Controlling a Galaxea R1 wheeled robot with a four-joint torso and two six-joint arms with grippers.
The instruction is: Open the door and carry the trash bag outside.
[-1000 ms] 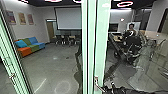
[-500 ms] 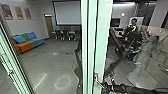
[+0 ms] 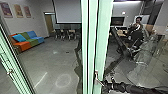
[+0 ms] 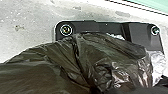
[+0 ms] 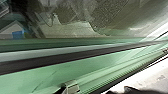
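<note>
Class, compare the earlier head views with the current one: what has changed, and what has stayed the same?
The head camera has moved: the sofa and screen now sit higher in its picture, though neither has itself moved. No grasp or release can be made out. Unchanged: the door handle on its green frame, with the right arm close by.

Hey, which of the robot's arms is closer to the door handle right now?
Right. The right arm comes in from the head view's right, its end beside the door handle. The left arm's wrist view shows the trash bag up close, so it seems farther away.
</note>
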